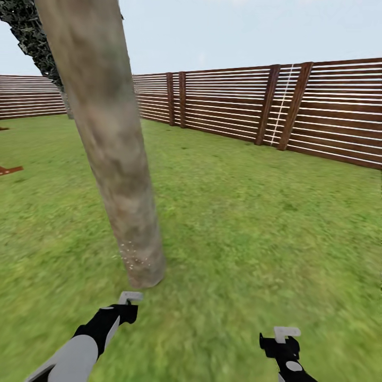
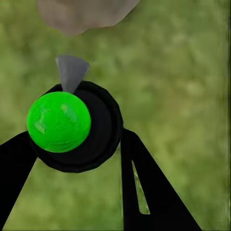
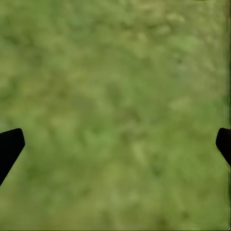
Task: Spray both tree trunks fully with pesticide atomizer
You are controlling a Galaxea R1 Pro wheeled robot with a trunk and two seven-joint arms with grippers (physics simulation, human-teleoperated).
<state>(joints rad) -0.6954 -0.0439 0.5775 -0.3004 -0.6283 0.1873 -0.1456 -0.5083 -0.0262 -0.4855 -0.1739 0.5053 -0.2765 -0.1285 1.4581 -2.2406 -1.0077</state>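
The left gripper (image 2: 77,159) pinched the pesticide atomizer (image 2: 72,126) at its black collar, nozzle beyond the fingers toward the tree trunk (image 1: 114,159); likely light, rigid, slippery plastic; the right gripper (image 3: 115,144) was spread, empty.

I see a matt, mottled bark trunk (image 1: 114,159), a slatted wooden fence (image 1: 239,106), and a possibly glossy plastic atomizer (image 2: 58,121).

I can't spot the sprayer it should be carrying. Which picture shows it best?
The left wrist view: the atomizer, green ball in a black ring with a grey nozzle, sits between the left pincer's fingers. From the head view it is all but hidden. The right wrist view has grass.
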